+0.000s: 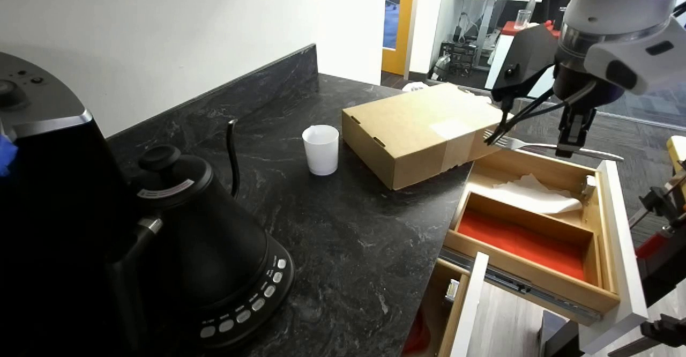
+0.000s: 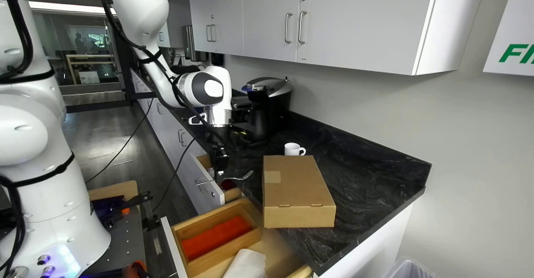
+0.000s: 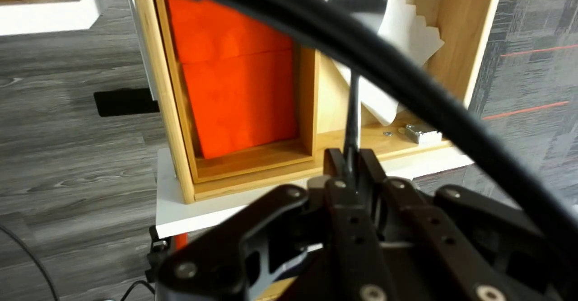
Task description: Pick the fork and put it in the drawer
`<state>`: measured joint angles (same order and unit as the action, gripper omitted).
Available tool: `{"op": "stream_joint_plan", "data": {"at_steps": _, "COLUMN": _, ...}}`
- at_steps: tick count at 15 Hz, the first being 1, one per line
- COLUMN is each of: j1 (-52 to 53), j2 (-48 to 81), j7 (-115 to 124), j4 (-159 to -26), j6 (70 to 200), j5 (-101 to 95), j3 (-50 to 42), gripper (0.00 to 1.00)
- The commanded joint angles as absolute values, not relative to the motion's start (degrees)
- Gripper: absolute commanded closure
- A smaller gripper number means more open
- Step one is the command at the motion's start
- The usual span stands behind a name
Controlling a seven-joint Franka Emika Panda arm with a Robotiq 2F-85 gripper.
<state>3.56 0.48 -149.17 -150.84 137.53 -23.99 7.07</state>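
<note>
My gripper (image 1: 569,145) is shut on the fork's handle; it also shows in an exterior view (image 2: 218,177) and in the wrist view (image 3: 351,158). The slim silvery fork (image 1: 540,145) lies about level in the air, its tines pointing away from the fingers. It also shows in an exterior view (image 2: 238,178) and in the wrist view (image 3: 353,111), where a black cable crosses it. The open light-wood drawer (image 1: 541,276) has a red-floored compartment. It also shows in an exterior view (image 2: 229,246) and in the wrist view (image 3: 253,180), where it lies below the fork.
A brown cardboard box (image 1: 423,126) stands on the dark counter (image 1: 343,239) beside the drawer, overhanging its edge. A white cup (image 1: 321,150) and a black kettle (image 1: 203,239) stand on the counter. White paper (image 1: 530,196) lies inside the drawer. Another drawer (image 1: 471,303) is partly open.
</note>
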Motion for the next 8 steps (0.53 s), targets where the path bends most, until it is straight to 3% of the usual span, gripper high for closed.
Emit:
{"op": "stream_joint_plan", "data": {"at_steps": 1, "j1": 4.88, "j2": -1.3, "j7": -149.17, "j4": -153.67, "j6": 140.11, "j5": -23.4, "j3": 6.96, "gripper": 0.96}}
{"op": "stream_joint_plan", "data": {"at_steps": 8, "j1": 5.22, "j2": -0.7, "j7": -149.15, "j4": -155.82, "j6": 141.35, "j5": -16.69, "j3": 7.04, "gripper": 0.96}}
